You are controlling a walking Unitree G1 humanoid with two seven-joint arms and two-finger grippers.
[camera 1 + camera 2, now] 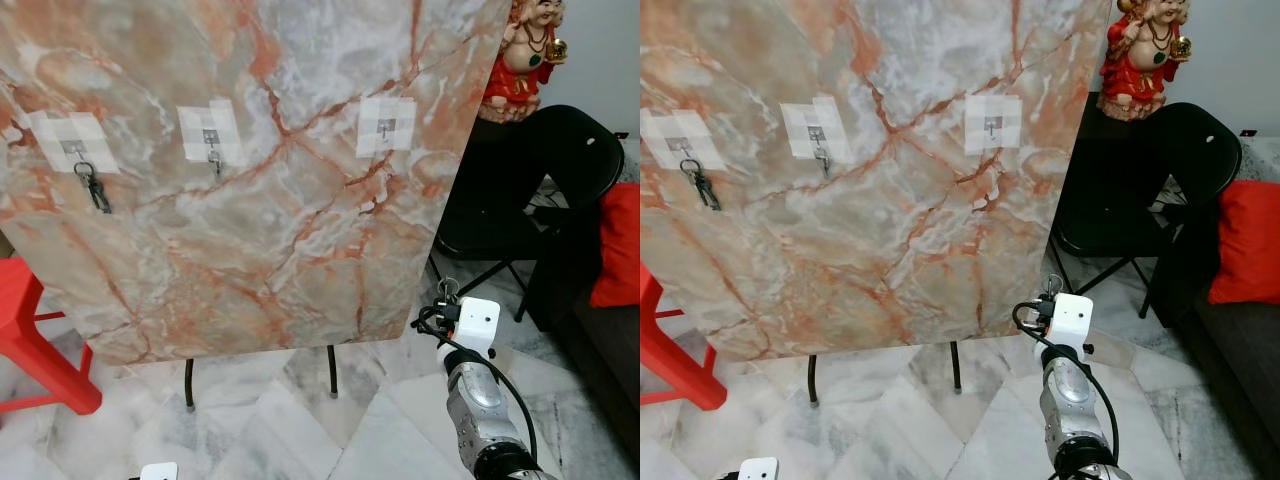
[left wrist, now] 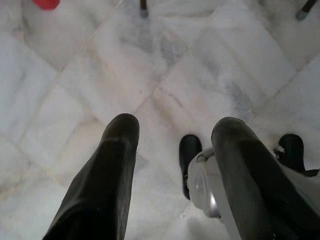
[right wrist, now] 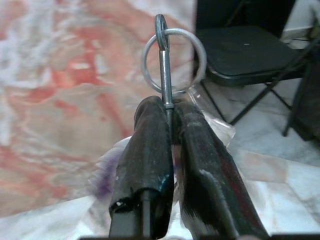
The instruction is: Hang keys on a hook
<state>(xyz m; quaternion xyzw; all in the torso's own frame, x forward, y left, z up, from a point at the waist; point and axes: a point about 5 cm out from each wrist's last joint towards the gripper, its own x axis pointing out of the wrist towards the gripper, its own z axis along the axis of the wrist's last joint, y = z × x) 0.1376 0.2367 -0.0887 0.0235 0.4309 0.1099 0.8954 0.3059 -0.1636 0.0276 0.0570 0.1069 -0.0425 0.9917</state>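
Right claw [image 3: 167, 135]: clamped on key [image 3: 165, 70], ring uppermost, lower right of frame. Free hook [image 1: 385, 128]: upper centre on marble board [image 1: 300, 240], up-left of claw. Left claw [image 2: 175, 145]: spread, empty.

Marble slab [image 1: 250, 200], black chair [image 1: 560, 170], white tile floor [image 1: 300, 430].

No readable text, labels, brands, numbers or signs anywhere in these views
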